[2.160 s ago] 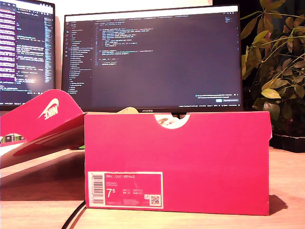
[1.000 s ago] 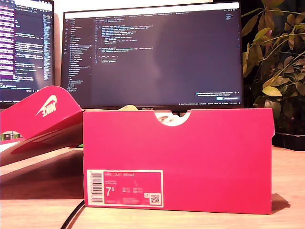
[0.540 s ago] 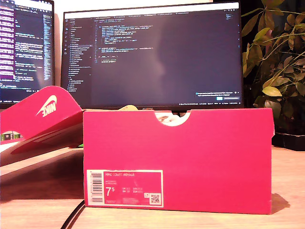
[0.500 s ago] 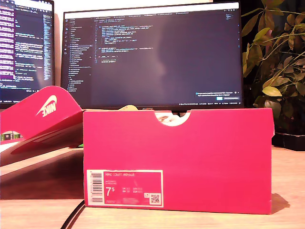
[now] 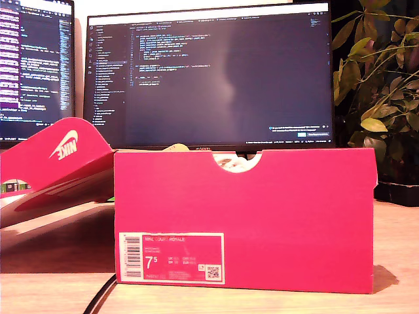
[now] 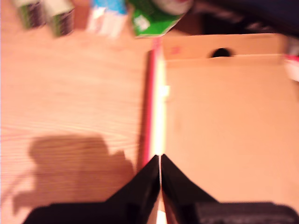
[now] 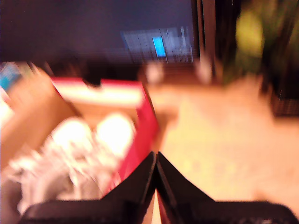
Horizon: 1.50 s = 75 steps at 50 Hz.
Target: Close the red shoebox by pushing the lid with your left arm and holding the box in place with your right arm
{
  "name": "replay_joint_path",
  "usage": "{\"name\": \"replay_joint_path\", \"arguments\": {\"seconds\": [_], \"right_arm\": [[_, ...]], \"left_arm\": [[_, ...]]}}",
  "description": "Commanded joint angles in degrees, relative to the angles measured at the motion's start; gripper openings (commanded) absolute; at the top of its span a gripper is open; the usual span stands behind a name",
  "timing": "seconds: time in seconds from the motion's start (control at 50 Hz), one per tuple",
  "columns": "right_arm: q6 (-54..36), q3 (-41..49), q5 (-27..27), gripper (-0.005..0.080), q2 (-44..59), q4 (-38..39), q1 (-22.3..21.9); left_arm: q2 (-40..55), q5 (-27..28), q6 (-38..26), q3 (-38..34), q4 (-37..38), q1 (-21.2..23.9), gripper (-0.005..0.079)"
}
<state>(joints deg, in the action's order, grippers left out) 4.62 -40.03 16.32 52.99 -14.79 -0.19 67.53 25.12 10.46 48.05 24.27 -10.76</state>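
The red shoebox (image 5: 242, 222) stands in the middle of the exterior view with its white size label (image 5: 171, 258) facing the camera. Its lid (image 5: 59, 157) hangs open toward the exterior view's left, logo side out. No arm shows in the exterior view. In the first wrist view my first gripper (image 6: 160, 161) is shut, its tips over the red edge (image 6: 150, 93) of the lid, whose brown inner side (image 6: 224, 121) lies beside it. The blurred second wrist view has my second gripper (image 7: 155, 156) shut above the box's red wall (image 7: 140, 135), with white contents (image 7: 88, 140) inside.
A large monitor (image 5: 209, 72) and a second screen (image 5: 33, 65) stand behind the box. A plant (image 5: 383, 78) fills the exterior view's right. A black cable (image 5: 98, 297) runs on the wooden table (image 5: 396, 248). Small packets (image 6: 154, 16) lie beyond the lid.
The whole exterior picture shifted slightly about two seconds ago. Since then the box and lid have stayed still, and no arm has entered that view.
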Motion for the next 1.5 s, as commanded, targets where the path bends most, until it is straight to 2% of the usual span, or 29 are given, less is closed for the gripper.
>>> {"name": "replay_joint_path", "arguments": {"seconds": [0.0,0.2,0.54,0.76,1.02,1.26,1.48], "right_arm": [[-0.2,-1.4,0.9,-0.0012,2.5,0.3,0.3],[-0.2,-1.7,1.6,-0.0013,11.2,0.7,2.4],[-0.2,-3.2,1.5,-0.0013,23.2,3.5,8.4],[-0.2,-5.7,1.1,-0.0013,28.8,4.7,10.7],[-0.2,-6.3,1.1,-0.0013,31.9,4.9,12.4],[-0.2,-6.3,1.1,-0.0013,33.6,6.1,14.5],[-0.1,-6.3,1.1,-0.0013,35.0,7.0,15.9]], "left_arm": [[3.0,1.3,-0.5,1.0,0.0,-1.4,-0.0019],[11.6,3.0,-3.0,4.2,1.9,-3.7,-0.0019],[23.9,3.0,-6.1,10.1,6.2,-4.0,-0.0019],[30.3,3.4,-7.9,12.3,9.2,-4.1,-0.0019],[34.2,5.4,-8.9,13.3,10.7,-4.1,-0.0019],[34.4,12.9,-9.0,13.3,10.4,-3.3,-0.0019],[34.5,13.2,-9.0,13.3,9.9,-0.8,-0.0019]]}}
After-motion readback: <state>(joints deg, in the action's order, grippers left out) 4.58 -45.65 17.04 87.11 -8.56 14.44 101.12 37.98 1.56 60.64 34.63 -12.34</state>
